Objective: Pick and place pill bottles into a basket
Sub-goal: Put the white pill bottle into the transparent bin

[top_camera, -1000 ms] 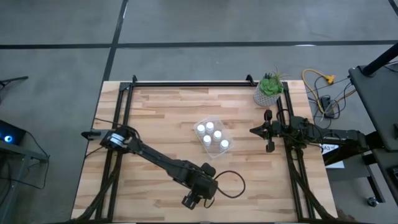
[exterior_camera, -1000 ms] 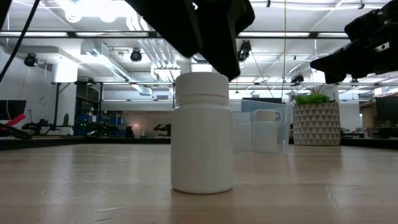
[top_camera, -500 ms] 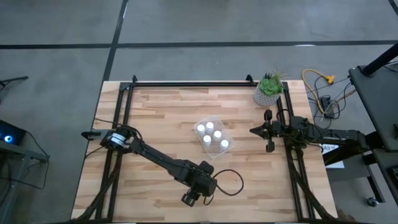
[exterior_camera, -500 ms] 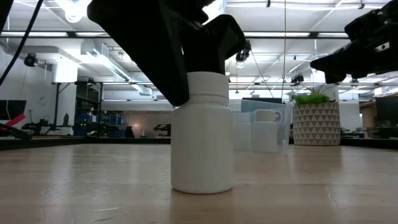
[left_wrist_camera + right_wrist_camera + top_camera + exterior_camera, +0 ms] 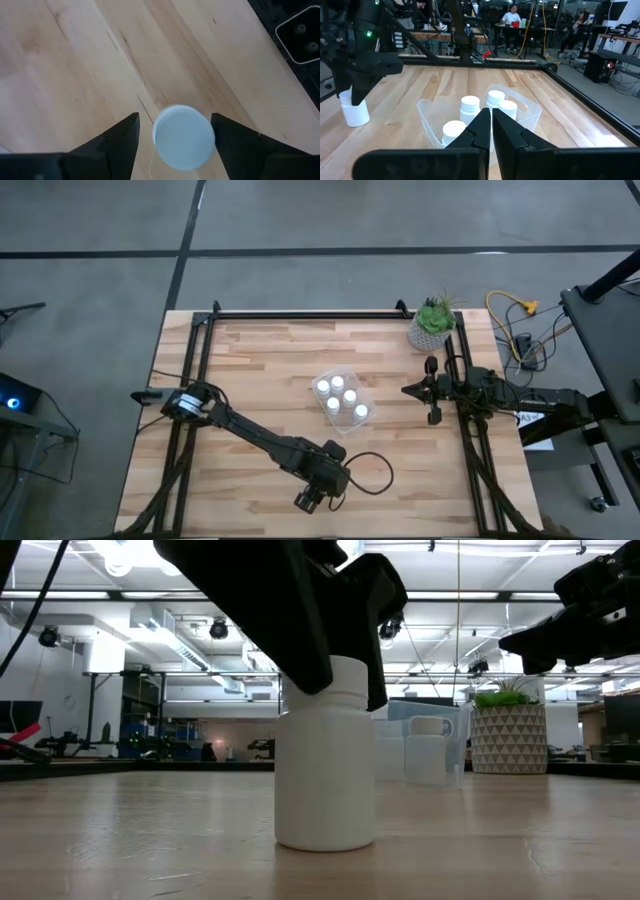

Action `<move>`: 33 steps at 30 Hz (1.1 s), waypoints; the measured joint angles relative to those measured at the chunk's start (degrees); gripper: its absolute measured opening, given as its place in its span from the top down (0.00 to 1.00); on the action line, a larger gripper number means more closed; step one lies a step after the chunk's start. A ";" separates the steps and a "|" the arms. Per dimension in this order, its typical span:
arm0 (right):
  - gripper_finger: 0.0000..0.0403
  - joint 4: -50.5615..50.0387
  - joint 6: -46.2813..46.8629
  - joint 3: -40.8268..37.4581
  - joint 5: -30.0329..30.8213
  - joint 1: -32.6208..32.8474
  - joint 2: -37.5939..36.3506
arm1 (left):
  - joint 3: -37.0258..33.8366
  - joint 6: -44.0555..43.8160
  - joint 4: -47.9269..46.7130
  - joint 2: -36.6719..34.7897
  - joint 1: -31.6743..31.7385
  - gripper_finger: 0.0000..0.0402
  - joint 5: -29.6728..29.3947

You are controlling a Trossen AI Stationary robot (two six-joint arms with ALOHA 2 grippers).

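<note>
A white pill bottle (image 5: 325, 770) stands upright on its base on the wooden table, near the front edge. My left gripper (image 5: 175, 125) hangs over it, open, one finger on each side of the white cap (image 5: 182, 136). A clear gap shows beside one finger, and the other finger is very close to the cap. In the high view this gripper (image 5: 309, 500) hides the bottle. The clear basket (image 5: 350, 425) sits mid-table with several capped bottles (image 5: 338, 392) upright inside. My right gripper (image 5: 405, 390) waits shut at the table's right, level, pointing at the basket (image 5: 530, 112).
A pale pot with a green plant (image 5: 432, 322) stands at the far right. Black frame rails (image 5: 300, 313) run along the table's edges. A black cable loop (image 5: 372, 476) lies right of the left gripper. People sit at desks (image 5: 512, 17) beyond the table.
My left gripper has sunk from just above the lone bottle until its open fingers flank the cap. The bottle has kept its place, upright.
</note>
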 joint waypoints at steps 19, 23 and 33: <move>0.98 0.00 0.06 0.00 -0.01 -0.01 0.02 | -0.02 -1.51 -0.46 0.04 0.00 0.63 1.19; 0.98 0.00 0.02 0.00 -0.02 -0.01 0.02 | -0.02 -1.49 -0.46 0.04 0.00 0.63 1.19; 0.98 0.00 0.05 0.01 0.00 -0.01 0.00 | 3.38 -1.38 -4.05 -1.22 0.63 0.63 1.19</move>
